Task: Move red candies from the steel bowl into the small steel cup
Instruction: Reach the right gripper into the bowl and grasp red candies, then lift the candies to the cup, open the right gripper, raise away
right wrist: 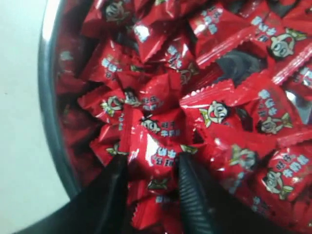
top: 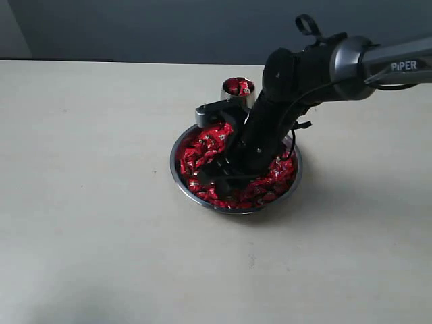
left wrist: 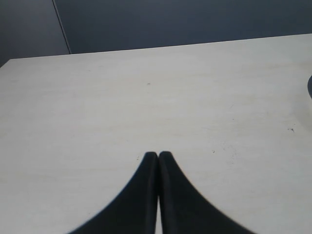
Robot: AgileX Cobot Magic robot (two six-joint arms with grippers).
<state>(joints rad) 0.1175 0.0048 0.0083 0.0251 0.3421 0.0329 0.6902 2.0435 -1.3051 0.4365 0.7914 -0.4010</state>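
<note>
Glossy red candies [right wrist: 161, 146] carry pale cartoon faces; the steel bowl [top: 174, 169] is silver, the table [top: 88, 202] cream.

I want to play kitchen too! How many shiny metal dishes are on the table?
2. The steel bowl, full of red candies, sits mid-table under the right hand. The small steel cup stands close behind it, also holding candies. The arm could hide something more.

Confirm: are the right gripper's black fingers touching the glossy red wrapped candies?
Touching. Right wrist view shows the right gripper fingers sunk among the red candies, flanking one.
</note>
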